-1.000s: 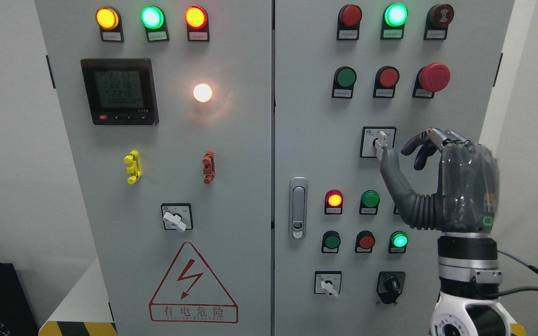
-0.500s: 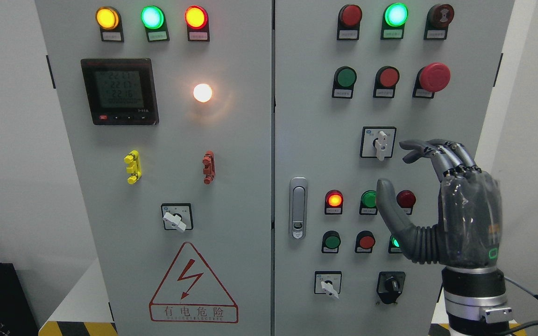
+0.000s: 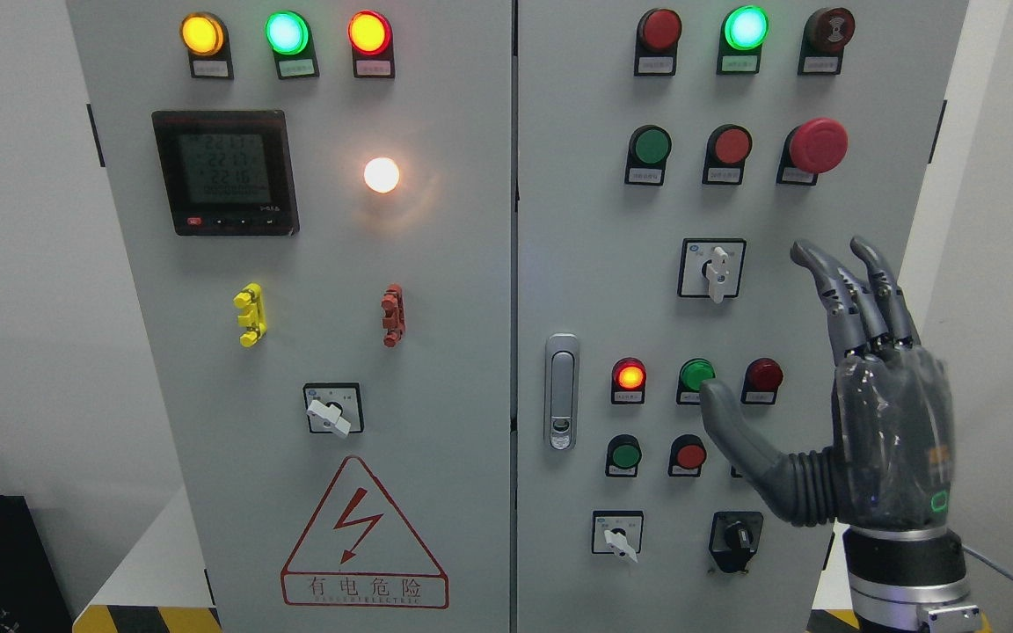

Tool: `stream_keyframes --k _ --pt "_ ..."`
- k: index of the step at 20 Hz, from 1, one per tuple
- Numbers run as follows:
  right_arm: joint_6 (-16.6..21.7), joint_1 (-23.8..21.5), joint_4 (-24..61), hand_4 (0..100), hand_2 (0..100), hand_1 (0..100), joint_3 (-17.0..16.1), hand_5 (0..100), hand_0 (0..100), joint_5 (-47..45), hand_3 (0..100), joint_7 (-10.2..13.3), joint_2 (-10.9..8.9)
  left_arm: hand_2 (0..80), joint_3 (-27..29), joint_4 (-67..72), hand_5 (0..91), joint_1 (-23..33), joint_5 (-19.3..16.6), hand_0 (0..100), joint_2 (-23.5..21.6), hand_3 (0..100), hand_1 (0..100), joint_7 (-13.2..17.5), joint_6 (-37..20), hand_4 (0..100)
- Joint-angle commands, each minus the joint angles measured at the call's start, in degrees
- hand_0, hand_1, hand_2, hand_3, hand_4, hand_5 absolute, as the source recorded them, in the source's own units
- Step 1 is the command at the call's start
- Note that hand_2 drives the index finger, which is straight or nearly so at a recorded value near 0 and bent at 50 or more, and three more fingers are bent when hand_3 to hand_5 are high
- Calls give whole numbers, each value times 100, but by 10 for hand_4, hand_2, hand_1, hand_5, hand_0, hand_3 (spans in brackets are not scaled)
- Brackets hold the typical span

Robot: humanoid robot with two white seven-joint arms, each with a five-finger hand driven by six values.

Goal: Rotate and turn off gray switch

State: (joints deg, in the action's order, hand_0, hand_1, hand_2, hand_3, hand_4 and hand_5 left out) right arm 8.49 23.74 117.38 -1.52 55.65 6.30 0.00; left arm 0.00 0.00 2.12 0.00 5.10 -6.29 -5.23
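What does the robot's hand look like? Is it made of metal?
The right hand is dark grey and shaped like a person's, with jointed fingers and a ribbed thumb base. Its back looks smooth and glossy, with a small glowing green mark near the wrist. Below is a silver and black wrist ring, with a thin black cable trailing off. I cannot tell what it is made of.
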Motion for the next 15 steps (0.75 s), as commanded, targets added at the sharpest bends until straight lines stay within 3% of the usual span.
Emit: stream_keyframes --k 1,15 --pt "21 -98 136 0 0 270 -287 0 118 -2 0 29 -132 0 185 132 0 -1 -44 120 0 0 389 -4 5 0" --pt "4 -98 136 0 0 323 -287 0 127 -2 0 20 -123 0 185 132 0 -1 -44 120 0 0 389 5 5 0"
